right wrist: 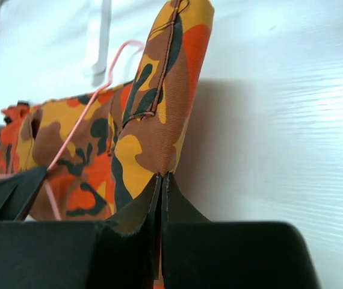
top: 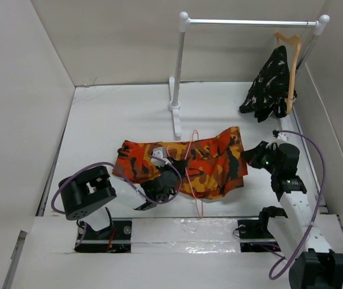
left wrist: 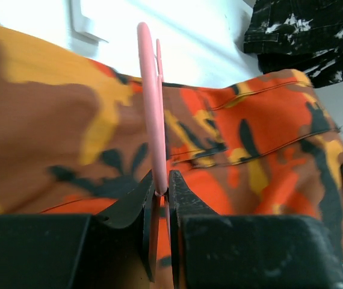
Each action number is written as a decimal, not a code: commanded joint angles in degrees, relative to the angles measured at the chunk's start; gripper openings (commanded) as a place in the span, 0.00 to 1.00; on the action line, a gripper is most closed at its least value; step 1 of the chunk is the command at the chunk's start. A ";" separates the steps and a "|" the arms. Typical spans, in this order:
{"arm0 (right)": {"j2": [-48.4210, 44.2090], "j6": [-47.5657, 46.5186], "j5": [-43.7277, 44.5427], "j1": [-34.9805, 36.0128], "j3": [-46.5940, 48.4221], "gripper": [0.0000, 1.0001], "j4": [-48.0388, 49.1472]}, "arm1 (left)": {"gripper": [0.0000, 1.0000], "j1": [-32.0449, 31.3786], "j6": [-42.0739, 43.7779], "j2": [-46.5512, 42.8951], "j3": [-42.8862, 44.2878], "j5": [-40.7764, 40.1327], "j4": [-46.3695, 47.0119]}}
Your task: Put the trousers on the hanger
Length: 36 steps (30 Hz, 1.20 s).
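Note:
The trousers (top: pixel 210 161) in orange, red, yellow and black camouflage lie bunched in the middle of the table. The thin pink wire hanger (top: pixel 197 201) lies across them, running from the rack foot toward the near edge. My left gripper (top: pixel 177 176) sits over the trousers and is shut on the hanger wire (left wrist: pixel 151 108), gripper point (left wrist: pixel 162 191), with the trousers (left wrist: pixel 262 162) behind it. My right gripper (top: pixel 248 155) is at the trousers' right edge. It is shut (right wrist: pixel 161 176) on a fold of the trousers (right wrist: pixel 153 120) and lifts it upright. The hanger (right wrist: pixel 81 123) shows to its left.
A white clothes rack (top: pixel 250 23) stands at the back, its foot (top: pixel 176 117) just beyond the trousers. A wooden hanger (top: pixel 290 45) with a black-and-white garment (top: pixel 271 84) hangs at the rack's right end. White walls enclose the table on the left, back and right.

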 commanded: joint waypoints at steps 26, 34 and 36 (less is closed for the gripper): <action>-3.03 -4.52 -4.25 -3.09 12.00 0.88 -8.29 | 0.00 -2.23 14.82 -25.41 7.89 -1.02 -20.91; -4.90 12.09 6.36 29.59 13.59 0.89 2.77 | 0.00 -2.23 18.87 -30.27 21.84 0.04 -30.57; -2.02 14.11 13.31 40.05 15.34 0.89 6.27 | 0.00 -2.23 19.05 -29.74 25.28 -0.05 -35.41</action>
